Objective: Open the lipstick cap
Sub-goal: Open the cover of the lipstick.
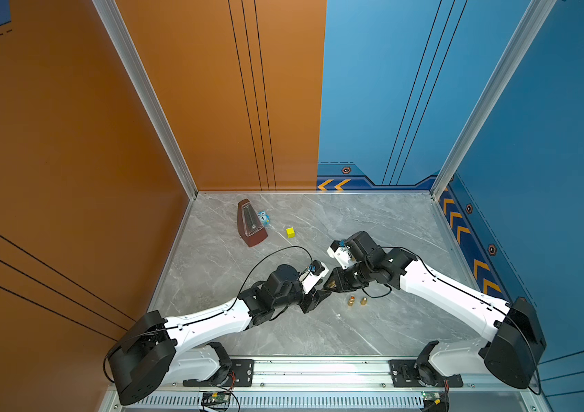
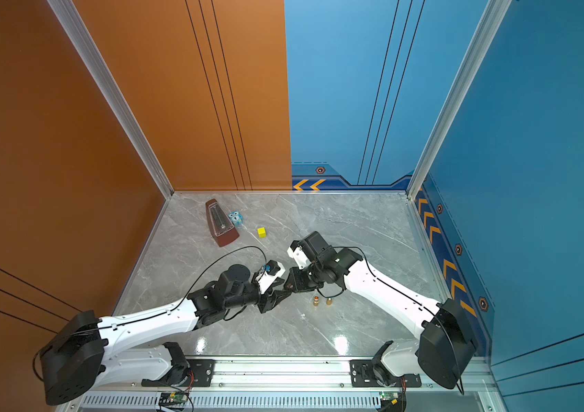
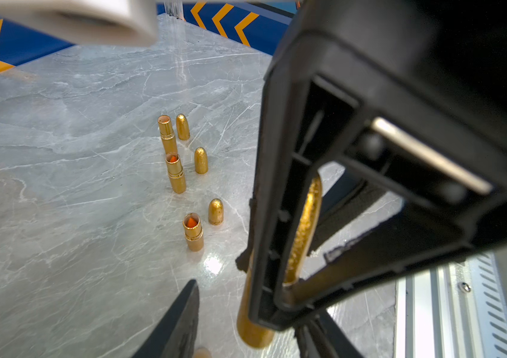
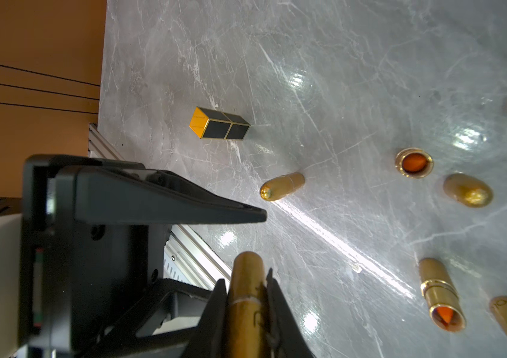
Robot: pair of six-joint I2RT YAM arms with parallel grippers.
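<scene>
Where the lipstick sits (right wrist view): lipstick (image 4: 244,322) is pinched between the fingers of the right gripper (image 4: 246,275), clear of the table (image 4: 354,77); its rounded cap (image 4: 247,263) projects past the fingertips, and the seam ring lies between them.
Left gripper (right wrist view): left gripper (image 4: 241,252) brackets the cap at a medium gap; its upper finger (image 4: 168,201) stands apart from the gold surface.
Left wrist view: the cap end shows below the right gripper's black frame (image 3: 277,217); one left finger (image 3: 181,319) sits just beside it, not touching.
Bystanders (left wrist view): uncapped lipsticks (image 3: 193,232) stand with loose caps (image 3: 215,211) beside them, apart from the work.
Top views: both grippers meet tip to tip above the middle of the table; the lipstick is partly visible between the right gripper's fingers; metronome (image 1: 251,224) and yellow cube (image 1: 290,232) lie well apart.
Handling (judgement): light, rigid, glossy shell; probably slippery, and the domed tip would shed a pinch.
Hold point (judgement): the straight wall of the cap just beyond the seam, pulled along the tube's axis.
Caution (judgement): the right fingertips appear to overlap the cap's rim, which may resist separation.
</scene>
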